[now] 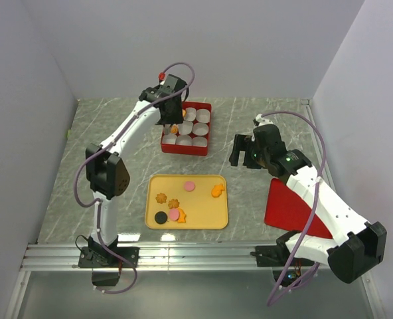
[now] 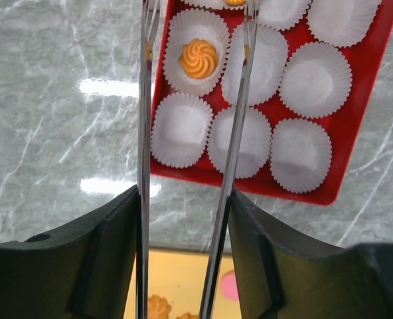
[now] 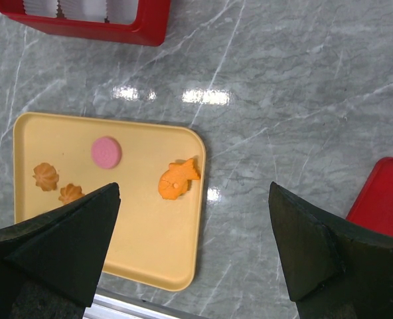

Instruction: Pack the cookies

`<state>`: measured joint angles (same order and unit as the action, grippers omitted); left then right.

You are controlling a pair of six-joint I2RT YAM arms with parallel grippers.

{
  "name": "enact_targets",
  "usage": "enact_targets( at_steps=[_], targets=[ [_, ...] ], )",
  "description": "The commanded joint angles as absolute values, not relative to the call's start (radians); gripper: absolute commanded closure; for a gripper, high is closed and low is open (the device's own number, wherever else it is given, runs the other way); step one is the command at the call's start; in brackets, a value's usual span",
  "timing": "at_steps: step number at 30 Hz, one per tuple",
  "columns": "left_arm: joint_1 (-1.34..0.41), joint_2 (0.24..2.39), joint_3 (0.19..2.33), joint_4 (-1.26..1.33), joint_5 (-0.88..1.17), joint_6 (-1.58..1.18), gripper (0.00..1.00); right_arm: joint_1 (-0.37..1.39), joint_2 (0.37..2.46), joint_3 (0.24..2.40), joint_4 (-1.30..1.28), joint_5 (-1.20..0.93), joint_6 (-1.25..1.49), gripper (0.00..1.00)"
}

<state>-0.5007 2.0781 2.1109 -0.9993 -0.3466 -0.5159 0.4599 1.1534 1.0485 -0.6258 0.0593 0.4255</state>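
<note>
Glossy grey marble-look table (image 3: 303, 80), pleated white paper cups (image 2: 181, 128), shiny red plastic box (image 2: 263, 188), matt yellow tray (image 3: 163, 252)

Bright, even light from overhead; shadows are soft and short. The marble table (image 2: 64, 133) throws two glare bars at nine o'clock in the left wrist view, two more toward twelve in the right wrist view. On the left gripper (image 2: 198, 26) the fingers (image 2: 143, 166) look smeared close up; the paper cups (image 2: 181, 129) are sharp.
</note>
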Motion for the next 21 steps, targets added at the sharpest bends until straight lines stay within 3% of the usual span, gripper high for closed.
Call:
enact_targets(
  at_steps=[1,7,14,21],
  targets=[
    [-0.497,1.932,2.094,-1.023,-0.356,-0.512,0.42,0.454,1.117,1.092,-0.617,0.046,0.433,0.0],
    [-0.521,1.729,1.826,-0.983,-0.247,-0.526,0.43,0.456,1.083,1.06,-0.617,0.04,0.466,0.0],
    [-0.713,1.54,1.492,-0.969,-0.253,-0.618,0.44,0.457,1.026,0.971,-0.597,0.003,0.52,0.0],
    [-0.87,1.401,1.31,-0.986,-0.247,-0.767,0.44,0.459,0.921,0.907,-0.63,0.021,0.545,0.0]
  ],
)
